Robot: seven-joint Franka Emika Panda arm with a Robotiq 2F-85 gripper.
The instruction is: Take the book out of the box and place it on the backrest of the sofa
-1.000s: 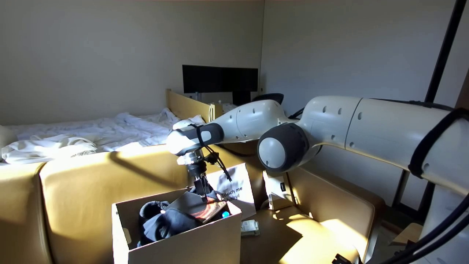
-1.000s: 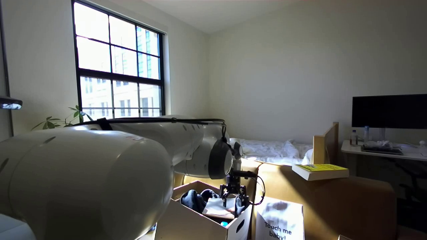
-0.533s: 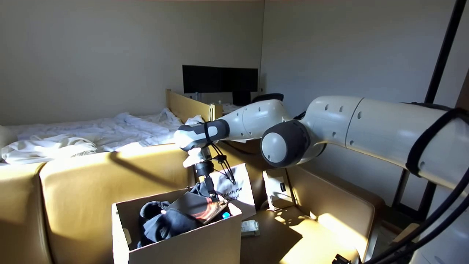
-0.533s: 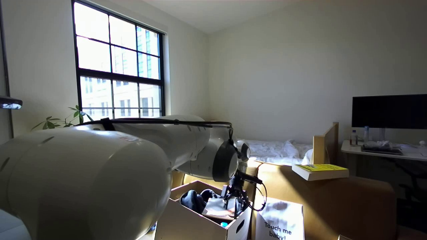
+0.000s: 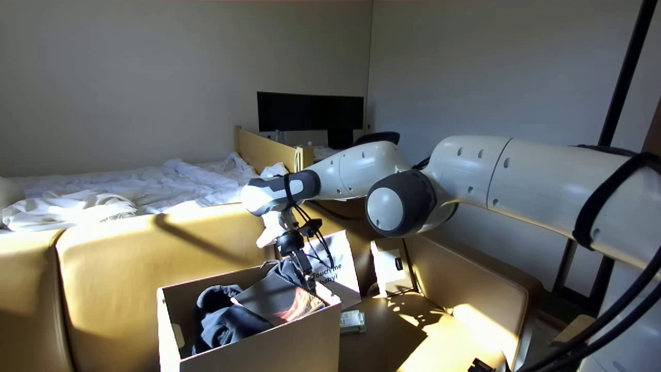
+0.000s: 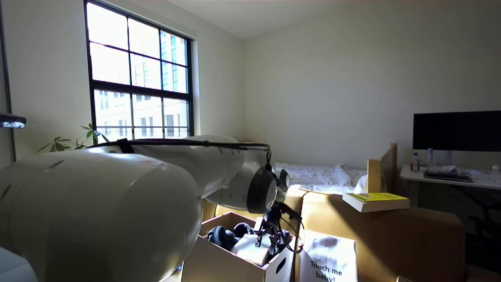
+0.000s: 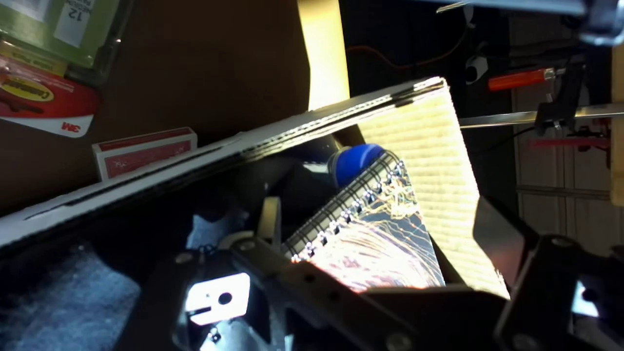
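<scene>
Currently, spiral-bound book (image 7: 385,248): inside the cardboard box (image 5: 268,346), tilted, patterned cover up, one edge near the corrugated wall (image 7: 424,141).
Pincer (image 7: 383,225): jaws spread wide above the book's end; contact with the cover, cannot tell.
Dark blue cloth (image 5: 227,320): bunched in the box, on either side of the book.
Blue cap (image 7: 358,163): just beside the spiral binding, between it and the box's long wall.
Corrugated wall: sunlit, overlapped by one side of the pincer in the wrist view.
Outside the box: red-and-white card box (image 7: 146,155) just beside the wall; Command pack (image 7: 44,92) and green case (image 7: 92,34) near it.
"Touch me baby!" sheet (image 6: 328,254): upright by the box's handle-hole end, both exterior views.
Tan sofa (image 5: 119,274): backrest behind the box; yellow-covered book (image 6: 375,201) lying on top of it in an exterior view.
Robot arm (image 6: 98,203): hides part of the box in an exterior view.
Beyond: rumpled white bedding (image 5: 150,181), black monitor (image 6: 456,131), white table (image 6: 485,181).
</scene>
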